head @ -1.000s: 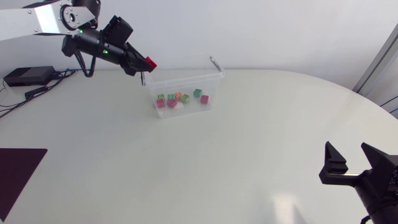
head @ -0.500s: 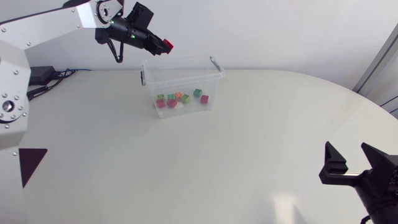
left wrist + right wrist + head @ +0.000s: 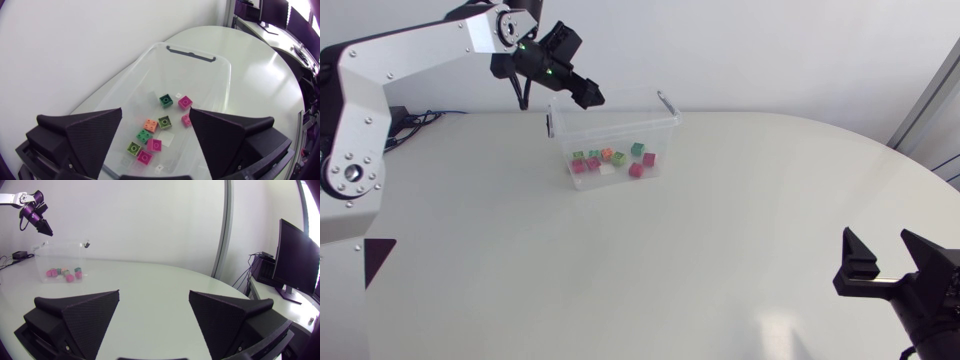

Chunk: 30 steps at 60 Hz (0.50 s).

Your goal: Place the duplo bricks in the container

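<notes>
1. A white, rounded worktop [image 3: 720, 220] carries everything.
2. A clear, open-topped plastic container [image 3: 665, 120] stands near the worktop's far edge, toward its left side.
3. Small plastic duplo bricks [image 3: 150, 125] in green, pink and orange lie scattered on the floor of the container.
4. The left pincer [image 3: 592, 97] hangs above the container's far left corner, with its fingers spread apart and holding nothing.
5. The right pincer [image 3: 880, 248] is over the worktop's near right corner, also spread wide and empty.
</notes>
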Each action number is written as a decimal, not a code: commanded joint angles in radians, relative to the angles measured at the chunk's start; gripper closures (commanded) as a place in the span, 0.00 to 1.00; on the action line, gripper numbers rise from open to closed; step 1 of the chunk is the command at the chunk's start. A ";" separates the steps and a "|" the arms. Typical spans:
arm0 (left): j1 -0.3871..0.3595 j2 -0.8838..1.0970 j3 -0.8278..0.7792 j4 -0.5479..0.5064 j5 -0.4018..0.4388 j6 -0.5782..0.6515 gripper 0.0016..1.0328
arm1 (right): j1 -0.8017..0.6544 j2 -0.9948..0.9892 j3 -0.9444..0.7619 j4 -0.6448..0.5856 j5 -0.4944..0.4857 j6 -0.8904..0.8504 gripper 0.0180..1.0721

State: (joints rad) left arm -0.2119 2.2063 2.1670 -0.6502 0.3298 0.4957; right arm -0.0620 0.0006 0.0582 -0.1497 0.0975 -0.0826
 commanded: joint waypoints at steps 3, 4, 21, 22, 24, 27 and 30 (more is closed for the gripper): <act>0.014 -0.131 -0.038 -0.039 -0.077 -0.049 0.03 | -0.006 -0.005 -0.008 -0.021 -0.002 0.000 0.04; 0.022 -0.146 -0.052 -0.046 -0.087 -0.057 0.04 | -0.006 -0.005 -0.008 -0.021 -0.002 0.000 0.04; 0.100 -0.379 -0.351 -0.023 -0.236 -0.151 0.04 | -0.006 -0.005 -0.008 -0.021 -0.002 0.000 0.04; 0.105 -0.396 -0.375 -0.006 -0.244 -0.164 0.04 | -0.006 -0.005 -0.008 -0.021 -0.002 0.000 0.04; 0.112 -0.439 -0.438 0.032 -0.259 -0.174 0.04 | -0.006 -0.005 -0.008 -0.019 -0.002 0.000 0.04; 0.123 -0.500 -0.523 0.087 -0.275 -0.192 0.04 | -0.006 -0.005 -0.008 -0.019 -0.002 0.000 0.04; 0.132 -0.560 -0.607 0.152 -0.276 -0.197 0.04 | -0.006 -0.005 -0.008 -0.021 -0.002 0.000 0.04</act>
State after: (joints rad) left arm -0.0933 1.7458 1.6787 -0.5575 0.0650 0.3386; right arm -0.0620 0.0006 0.0582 -0.1497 0.0978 -0.0822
